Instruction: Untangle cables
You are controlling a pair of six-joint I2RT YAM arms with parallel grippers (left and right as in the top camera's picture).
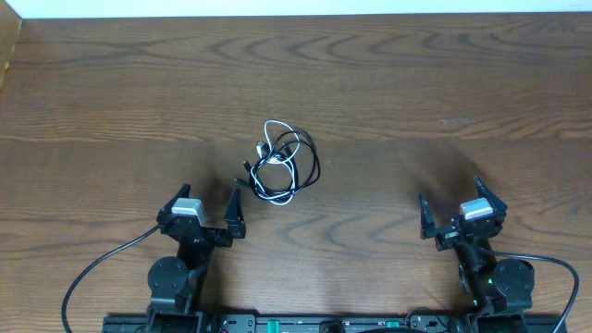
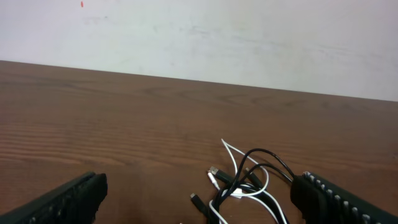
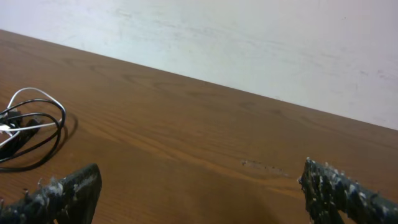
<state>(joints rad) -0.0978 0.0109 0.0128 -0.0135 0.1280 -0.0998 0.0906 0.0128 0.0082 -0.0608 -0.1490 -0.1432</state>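
Observation:
A small tangle of cables [image 1: 281, 165], one white and a few black with little plugs at the ends, lies on the brown wooden table [image 1: 416, 83] a bit left of centre. My left gripper [image 1: 209, 205] is open just in front and to the left of the tangle, holding nothing. In the left wrist view the cables [image 2: 249, 186] lie between the fingers toward the right finger [image 2: 336, 202]. My right gripper [image 1: 460, 203] is open far to the right, over bare wood. The right wrist view catches the cables [image 3: 28, 127] at its left edge.
Thick black wires [image 1: 97, 268] run from the arm bases along the near edge. A pale wall [image 2: 199, 37] rises behind the table's far edge. A faint scuff mark [image 3: 267, 165] marks the wood ahead of the right gripper.

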